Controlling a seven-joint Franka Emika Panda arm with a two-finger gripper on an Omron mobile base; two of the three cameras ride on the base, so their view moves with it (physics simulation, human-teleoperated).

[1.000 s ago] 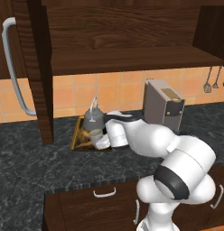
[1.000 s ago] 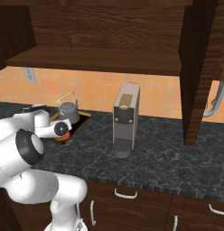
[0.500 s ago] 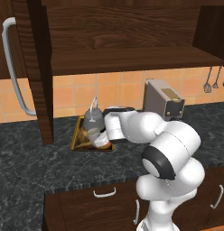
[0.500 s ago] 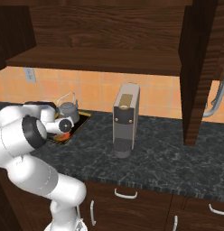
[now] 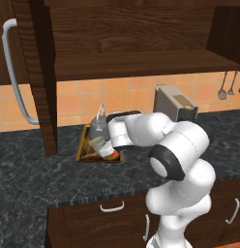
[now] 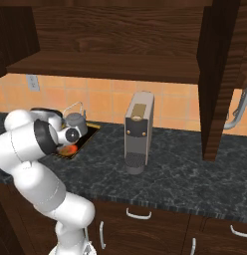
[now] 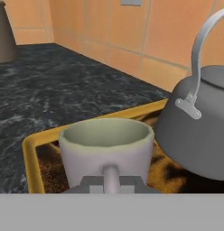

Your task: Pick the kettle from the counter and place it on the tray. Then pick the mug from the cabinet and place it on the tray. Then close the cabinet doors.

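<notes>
The pale mug (image 7: 105, 146) is held tilted over the gold-rimmed tray (image 7: 30, 155), and my gripper (image 7: 110, 185) is shut on its side handle. Its base is hidden, so I cannot tell whether it touches the tray floor. The grey kettle (image 7: 199, 131) with its wire handle sits on the tray right beside the mug. From the left base view the mug (image 5: 98, 144) is at the tray's (image 5: 82, 144) front, just ahead of the kettle (image 5: 98, 127), with the gripper (image 5: 105, 147) on it. Both cabinet doors (image 5: 42, 72) (image 6: 217, 74) stand open over the counter (image 5: 39, 177).
A boxy grey coffee machine (image 5: 175, 102) (image 6: 138, 129) stands on the counter right of the tray. The open left door with its long bar handle (image 5: 15, 77) hangs down close to the tray's left side. The cabinet shelf (image 5: 141, 63) juts out above. Utensils (image 5: 222, 92) hang at the far right.
The arm has reached further in and carried the mug slightly left, settling it over the tray beside the kettle. The grip has stayed shut on the mug.
</notes>
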